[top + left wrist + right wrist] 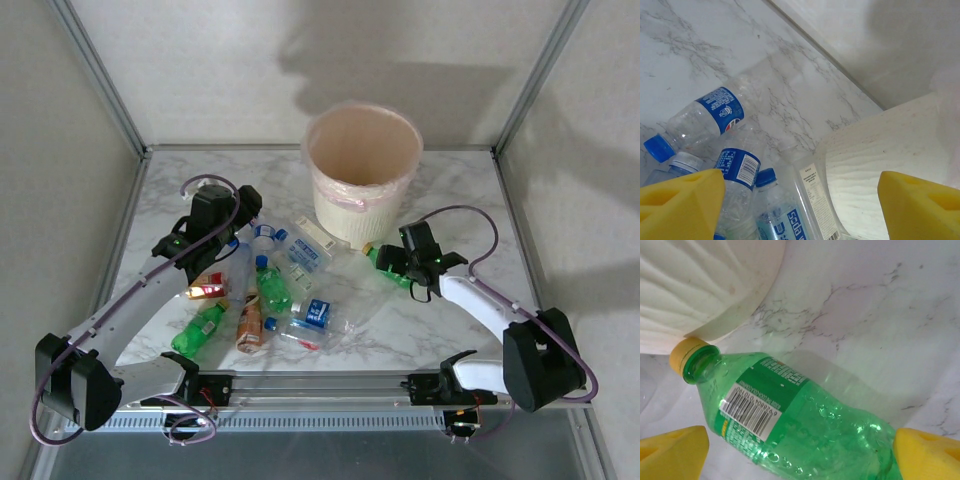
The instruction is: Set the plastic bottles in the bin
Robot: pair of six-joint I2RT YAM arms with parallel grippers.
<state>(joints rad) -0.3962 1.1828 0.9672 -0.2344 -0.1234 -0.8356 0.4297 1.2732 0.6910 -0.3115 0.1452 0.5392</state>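
The peach-beige bin (362,170) stands at the back centre, and its ribbed wall (880,160) shows in the left wrist view. Several plastic bottles lie in a pile (275,290) in front of it. My left gripper (232,240) (800,210) hangs open above clear blue-labelled bottles (715,112) and a square clear bottle (815,200) beside the bin. My right gripper (397,263) (800,450) is open. Its yellow fingers (672,447) straddle a green bottle (800,415) (378,257) that lies flat, its yellow cap (687,350) at the bin's foot.
The pile holds green bottles (272,288) (198,330), an orange-brown labelled one (250,325) and a clear one with a blue label (315,315). Metal frame posts and grey walls close in the marble table (470,200) on three sides.
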